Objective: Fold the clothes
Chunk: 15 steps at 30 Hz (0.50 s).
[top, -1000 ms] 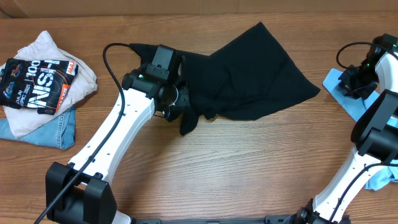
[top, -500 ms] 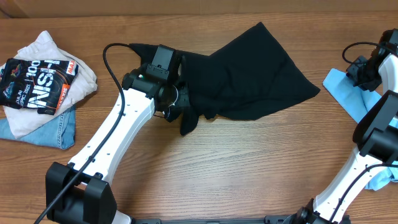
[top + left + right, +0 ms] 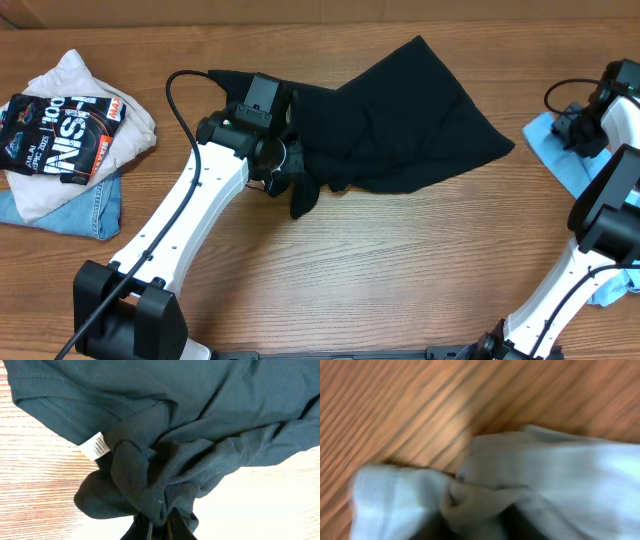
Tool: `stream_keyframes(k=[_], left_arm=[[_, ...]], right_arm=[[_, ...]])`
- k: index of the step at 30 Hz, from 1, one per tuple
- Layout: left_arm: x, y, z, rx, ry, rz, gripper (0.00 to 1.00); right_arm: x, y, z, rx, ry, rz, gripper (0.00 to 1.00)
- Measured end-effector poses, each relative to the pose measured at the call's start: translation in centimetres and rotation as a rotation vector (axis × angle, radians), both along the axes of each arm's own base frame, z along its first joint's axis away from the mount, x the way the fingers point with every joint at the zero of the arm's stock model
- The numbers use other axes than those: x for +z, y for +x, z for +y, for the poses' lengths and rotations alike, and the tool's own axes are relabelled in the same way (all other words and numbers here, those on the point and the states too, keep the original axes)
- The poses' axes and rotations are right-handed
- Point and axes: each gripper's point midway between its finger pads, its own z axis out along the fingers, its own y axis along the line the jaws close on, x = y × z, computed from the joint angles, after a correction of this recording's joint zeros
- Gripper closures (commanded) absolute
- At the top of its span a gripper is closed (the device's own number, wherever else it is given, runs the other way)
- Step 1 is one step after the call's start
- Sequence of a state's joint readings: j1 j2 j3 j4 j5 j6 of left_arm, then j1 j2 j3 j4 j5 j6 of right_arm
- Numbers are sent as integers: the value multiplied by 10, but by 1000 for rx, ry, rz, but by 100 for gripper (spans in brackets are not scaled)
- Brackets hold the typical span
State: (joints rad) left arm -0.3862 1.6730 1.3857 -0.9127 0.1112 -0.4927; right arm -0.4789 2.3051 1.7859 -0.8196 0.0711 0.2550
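The black shirt [image 3: 400, 120] lies spread on the tabletop [image 3: 400, 280] from centre toward 1 o'clock. The left fingers [image 3: 159, 527] are clamped tight on a bunched fold at its 8 o'clock edge. The right fingers [image 3: 575, 130] hover over light blue cloth [image 3: 560, 475] at 3 o'clock; they are partly open.

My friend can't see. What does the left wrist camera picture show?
The left gripper is shut on a bunched fold of the large plain black soft-fabric shirt, rumpled on the light wooden table. A small white label sticks out.
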Motion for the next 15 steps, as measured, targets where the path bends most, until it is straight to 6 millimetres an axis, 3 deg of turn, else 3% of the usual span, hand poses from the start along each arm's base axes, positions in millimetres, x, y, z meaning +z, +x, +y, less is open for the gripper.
stream_keyframes(k=[4, 9, 12, 15], left_arm=[[0, 0, 0, 0, 0, -1, 94], [0, 1, 0, 0, -2, -5, 94], [1, 1, -1, 0, -3, -6, 94], [1, 1, -1, 0, -2, -6, 94]], right_arm=[[2, 3, -8, -14, -13, -34, 96], [17, 28, -17, -26, -23, -116, 96], [57, 56, -34, -63, -50, -220, 93], [130, 87, -59, -91, -124, -396, 82]])
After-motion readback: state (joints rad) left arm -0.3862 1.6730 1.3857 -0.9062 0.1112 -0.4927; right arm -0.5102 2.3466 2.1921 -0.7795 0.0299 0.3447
